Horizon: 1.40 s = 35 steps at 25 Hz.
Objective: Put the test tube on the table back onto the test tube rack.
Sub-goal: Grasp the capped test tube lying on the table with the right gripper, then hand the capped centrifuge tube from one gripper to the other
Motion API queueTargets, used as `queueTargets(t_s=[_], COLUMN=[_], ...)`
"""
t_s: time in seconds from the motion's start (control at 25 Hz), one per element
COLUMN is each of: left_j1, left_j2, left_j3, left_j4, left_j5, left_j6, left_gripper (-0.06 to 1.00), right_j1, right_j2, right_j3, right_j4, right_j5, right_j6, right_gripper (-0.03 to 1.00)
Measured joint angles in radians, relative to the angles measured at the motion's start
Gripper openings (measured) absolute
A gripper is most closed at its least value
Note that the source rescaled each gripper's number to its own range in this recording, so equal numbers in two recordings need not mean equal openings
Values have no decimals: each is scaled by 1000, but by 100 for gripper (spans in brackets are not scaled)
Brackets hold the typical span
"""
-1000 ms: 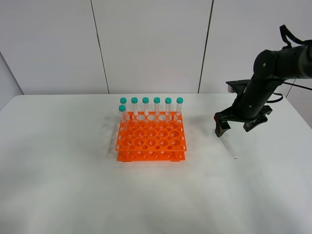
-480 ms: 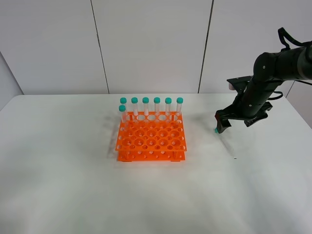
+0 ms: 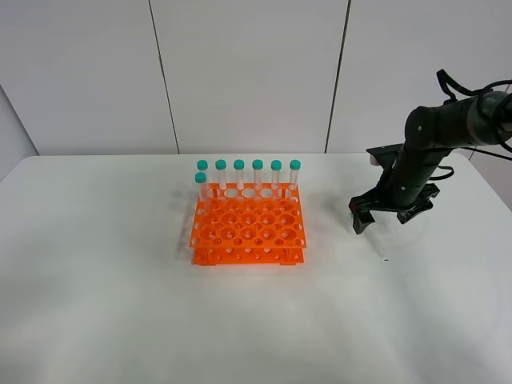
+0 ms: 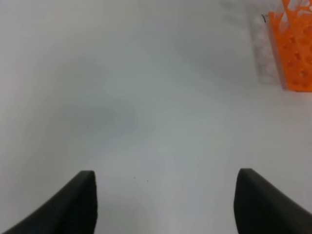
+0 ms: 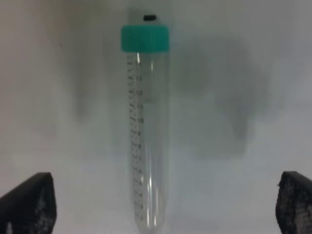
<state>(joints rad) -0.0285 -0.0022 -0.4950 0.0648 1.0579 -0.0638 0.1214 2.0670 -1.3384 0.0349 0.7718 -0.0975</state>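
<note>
The test tube (image 5: pixel 146 136), clear with a teal cap (image 5: pixel 145 38), lies flat on the white table (image 3: pixel 120 280). My right gripper (image 5: pixel 161 200) is open and straddles it, with a finger (image 5: pixel 27 202) on either side and not touching it. In the high view the right gripper (image 3: pixel 386 218) is low over the table to the right of the orange test tube rack (image 3: pixel 248 228), and it hides the tube's cap end. My left gripper (image 4: pixel 165 204) is open and empty over bare table. A corner of the rack (image 4: pixel 295 48) shows in its view.
Several teal-capped tubes (image 3: pixel 248 176) stand upright along the rack's back row, and one more stands at the left of the second row. The other rack holes are unfilled. A small dark speck (image 3: pixel 386 258) lies on the table near the right gripper.
My right gripper has come down lower over the table and swung slightly left, so that it now covers the tube's cap. The rack and its tubes have not moved.
</note>
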Motion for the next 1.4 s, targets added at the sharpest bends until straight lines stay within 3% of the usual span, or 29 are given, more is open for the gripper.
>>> queueTargets(t_s=[0.4,0.48,0.72,0.84,0.88,1.08,1.4], left_j1=[0,0,0,0,0,0,0], left_j2=[0,0,0,0,0,0,0], left_j3=[0,0,0,0,0,0,0], left_j4=[0,0,0,0,0,0,0], left_j5=[0,0,0,0,0,0,0], left_j6=[0,0,0,0,0,0,0], left_gripper=[89,89,89,89,89,89,89], right_j1=[0,0,0,0,0,0,0], right_j2=[71,72,72,72,72,72,-59], right_j3=[-3,-3,-3,-3,-3,-5,-89], right_j4=[0,0,0,0,0,0,-17], right_j5=[-2,-7,-14,-14,-14,-9,98], right_j6=[0,0,0,-3,-7,-25,-45], right_gripper=[100,93,31,4,0,0,0])
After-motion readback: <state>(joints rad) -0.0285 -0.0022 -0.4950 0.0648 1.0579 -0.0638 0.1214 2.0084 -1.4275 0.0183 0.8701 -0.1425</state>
